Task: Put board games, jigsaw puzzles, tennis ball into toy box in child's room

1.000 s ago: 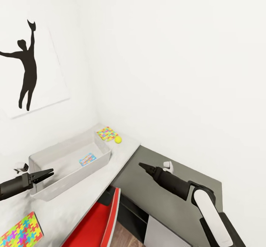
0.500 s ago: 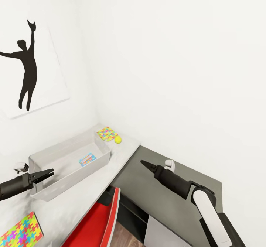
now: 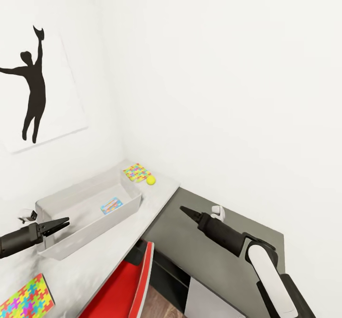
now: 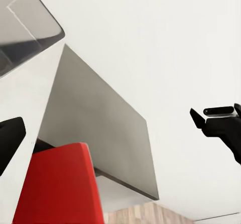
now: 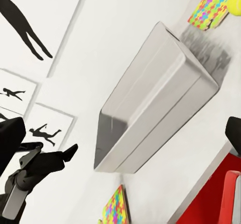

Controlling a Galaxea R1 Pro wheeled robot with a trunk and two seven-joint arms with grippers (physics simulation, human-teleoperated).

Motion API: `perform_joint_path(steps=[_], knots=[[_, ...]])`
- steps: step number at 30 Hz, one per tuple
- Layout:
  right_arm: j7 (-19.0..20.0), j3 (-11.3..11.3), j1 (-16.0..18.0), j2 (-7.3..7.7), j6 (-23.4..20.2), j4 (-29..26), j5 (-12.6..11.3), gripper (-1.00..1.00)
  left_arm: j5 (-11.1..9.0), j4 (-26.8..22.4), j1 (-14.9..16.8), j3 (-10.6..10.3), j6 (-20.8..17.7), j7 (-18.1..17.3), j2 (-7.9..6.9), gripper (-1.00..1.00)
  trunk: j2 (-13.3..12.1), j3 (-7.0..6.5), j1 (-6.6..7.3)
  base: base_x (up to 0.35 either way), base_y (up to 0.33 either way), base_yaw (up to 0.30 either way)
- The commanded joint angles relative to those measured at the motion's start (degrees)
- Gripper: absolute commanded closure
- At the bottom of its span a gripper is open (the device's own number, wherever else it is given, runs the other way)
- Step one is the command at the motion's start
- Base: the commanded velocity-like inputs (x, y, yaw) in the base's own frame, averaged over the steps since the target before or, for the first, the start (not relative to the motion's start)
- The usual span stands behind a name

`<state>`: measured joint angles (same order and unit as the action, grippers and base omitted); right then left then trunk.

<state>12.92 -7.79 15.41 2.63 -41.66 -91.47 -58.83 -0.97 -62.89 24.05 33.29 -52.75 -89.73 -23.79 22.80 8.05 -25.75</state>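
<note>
the toy box (image 3: 52, 199) holds one board game (image 3: 111, 206); a jigsaw puzzle (image 3: 137, 171) and the tennis ball (image 3: 151, 180) lie at its 1 o'clock. the left gripper (image 3: 61, 223) hovers slightly parted by the box's near wall, empty. the right gripper (image 3: 185, 211) looks open and empty over the dark cabinet (image 3: 247, 232).

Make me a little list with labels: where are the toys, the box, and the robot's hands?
Toy box: on the pale table, one small board game inside
Far jigsaw puzzle: on table beyond the box
Tennis ball: beside that puzzle
Near jigsaw puzzle: table's near end
Left gripper: fingers open, empty, by the box
Right gripper: fingers open, empty, above dark cabinet
Red chair: at the table
</note>
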Motion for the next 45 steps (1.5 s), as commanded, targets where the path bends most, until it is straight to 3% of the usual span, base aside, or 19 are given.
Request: perform_joint_path(steps=[1,4,7,15,32,45], knots=[[0.2,-0.2,0.1,0.04,-0.3,0.0,0.1,-1.0,0.1,0.0,0.0,0.0,-0.6,-0.3,-0.02,-1.0,0.1,0.09,-0.04,0.0,0.0,-0.167],[0.3,-0.4,-0.3,0.39,-0.4,0.0,0.1,-1.0,0.1,0.0,0.0,0.0,-0.6,-0.3,-0.02,-1.0,0.1,0.0,-0.04,0.0,0.0,-0.204],[1.6,-0.4,-1.9,1.78,-0.1,0.0,0.1,-1.0,0.1,0.0,0.0,0.1,-0.6,-0.3,-0.08,-1.0,0.1,-0.12,-0.04,0.0,0.0,-0.235],[8.7,0.4,-4.0,3.52,0.4,-0.3,0.1,-1.0,0.1,0.0,0.0,0.0,-0.6,-0.3,-0.05,-1.0,0.1,-0.38,-0.04,-0.002,0.0,-0.197],[10.5,1.1,-4.2,3.7,0.4,-0.4,0.4,-1.0,0.1,0.0,0.0,0.0,-0.6,-0.3,0.03,-1.0,0.1,-0.45,-0.04,-0.031,0.0,-0.021],[10.6,1.1,-4.2,3.7,0.4,-0.4,0.4,-1.0,0.1,0.0,0.0,0.1,-0.6,-0.3,-0.02,-1.0,0.1,-0.91,-0.04,-0.135,0.0,-0.215]])
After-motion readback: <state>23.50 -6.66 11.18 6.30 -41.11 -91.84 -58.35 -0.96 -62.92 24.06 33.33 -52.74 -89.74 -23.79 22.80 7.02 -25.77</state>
